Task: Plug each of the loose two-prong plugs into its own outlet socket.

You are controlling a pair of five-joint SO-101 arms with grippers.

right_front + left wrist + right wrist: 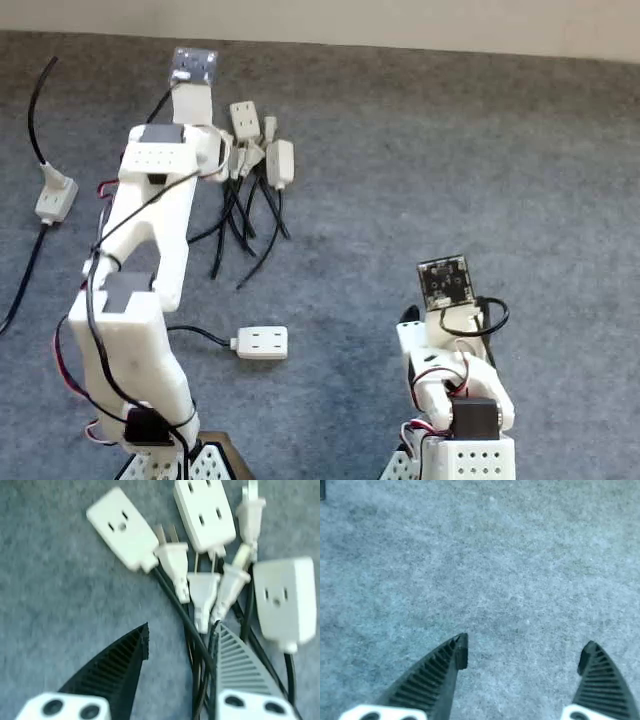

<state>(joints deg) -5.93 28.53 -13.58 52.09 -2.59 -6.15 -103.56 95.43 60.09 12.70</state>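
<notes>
Several white two-prong plugs lie loose in a cluster, among them one plug [172, 560], a second plug [202, 587] and a third plug [232, 580], all on black cords. Around them lie white outlet sockets: one socket [122, 527], a double socket [205, 510] and a boxy socket [285, 597]. My left gripper [181, 630] is open just short of the plugs, with cords running between its fingers. In the high view the cluster [255, 150] lies at the far left by the outstretched left arm. My right gripper [525, 650] is open over bare carpet, holding nothing.
Another white socket [262, 342] lies near the left arm's base on a black cord. A further socket [55, 195] with a long black cable lies at the far left edge. The right arm [455, 385] is folded at the front right. Grey carpet [450, 170] covers the floor.
</notes>
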